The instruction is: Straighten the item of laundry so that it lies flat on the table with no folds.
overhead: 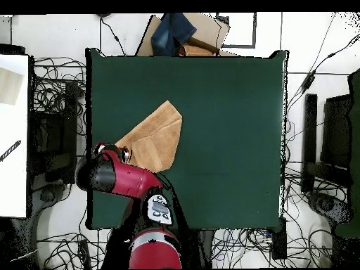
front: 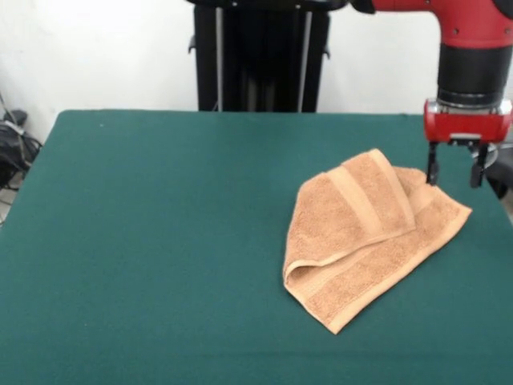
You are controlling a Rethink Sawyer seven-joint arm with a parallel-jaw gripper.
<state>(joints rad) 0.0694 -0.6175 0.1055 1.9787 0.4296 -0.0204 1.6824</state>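
Table (front: pixel 160 241) – dark green cloth top, bare across its left and middle in the front view. Towel (front: pixel 365 237) – light orange-tan terry, lying right of centre toward the table's right edge; folded over itself, an upper flap with its woven band laid diagonally across the lower layer, so not yet flat. Gripper (front: pixel 455 170) – on the red and black arm, hanging just above the towel's far right corner, fingers spread apart and holding nothing; judged to be poised there because that corner belongs to the lower layer and gives a free edge to pinch and draw outward
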